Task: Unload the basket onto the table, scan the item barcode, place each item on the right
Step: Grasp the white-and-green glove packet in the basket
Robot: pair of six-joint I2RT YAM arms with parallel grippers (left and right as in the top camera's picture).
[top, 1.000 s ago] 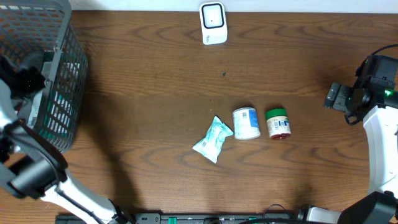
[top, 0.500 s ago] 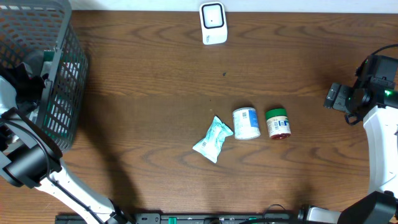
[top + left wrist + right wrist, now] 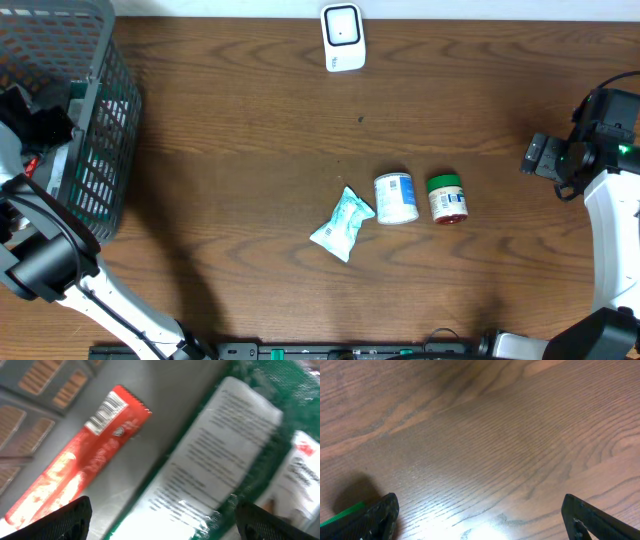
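Observation:
My left gripper (image 3: 40,118) reaches down inside the grey mesh basket (image 3: 100,60) at the table's left end. It is open (image 3: 165,522) and hangs just above a green and white packet (image 3: 220,455). Nothing is between its fingers. Beside the packet, on the basket's floor, lies a red bar wrapper (image 3: 85,460) with a barcode at its end. The white scanner (image 3: 343,38) stands at the far edge. My right gripper (image 3: 538,157) is open (image 3: 480,520) over bare wood at the right.
A teal pouch (image 3: 342,224), a white and blue can (image 3: 396,198) and a green-lidded jar (image 3: 447,198) lie in a row at mid table. Another white-labelled pack (image 3: 305,465) lies in the basket to the right of the packet. The basket's walls close in around the left gripper.
The left wrist has shifted slightly inside the basket. The right arm and the items on the table have not moved.

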